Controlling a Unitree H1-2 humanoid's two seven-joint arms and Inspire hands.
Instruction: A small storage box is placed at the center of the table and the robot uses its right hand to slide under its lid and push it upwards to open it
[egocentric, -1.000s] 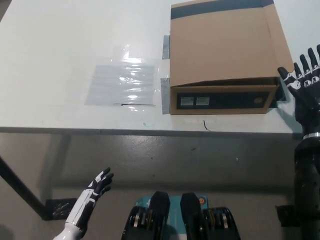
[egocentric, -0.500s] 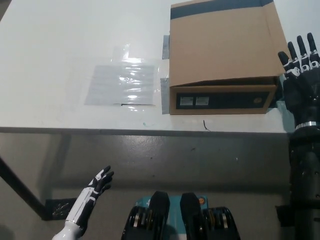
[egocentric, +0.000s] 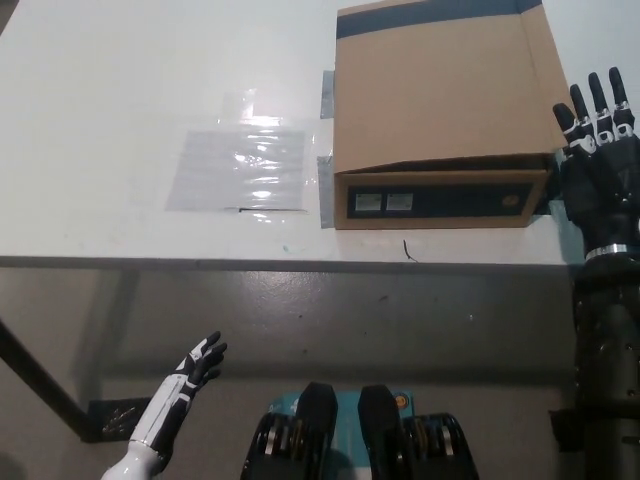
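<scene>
A brown cardboard storage box (egocentric: 445, 110) lies on the white table (egocentric: 150, 80), its flat lid down over a dark front face with two small labels. My black right hand (egocentric: 597, 160) is raised beside the box's near right corner, fingers spread and pointing away from me, holding nothing. It looks close to the lid's edge; I cannot tell if it touches. My white left hand (egocentric: 196, 367) hangs low at the lower left, below the table edge, fingers apart and idle.
A clear plastic sheet (egocentric: 240, 165) is taped flat on the table left of the box. Grey tape strips (egocentric: 326, 95) hold the box's left side. A small dark mark (egocentric: 408, 249) sits near the table's front edge.
My right hand has moved left and slightly up toward the box's right corner. The whole picture has shifted a little. The left hand stays put.
</scene>
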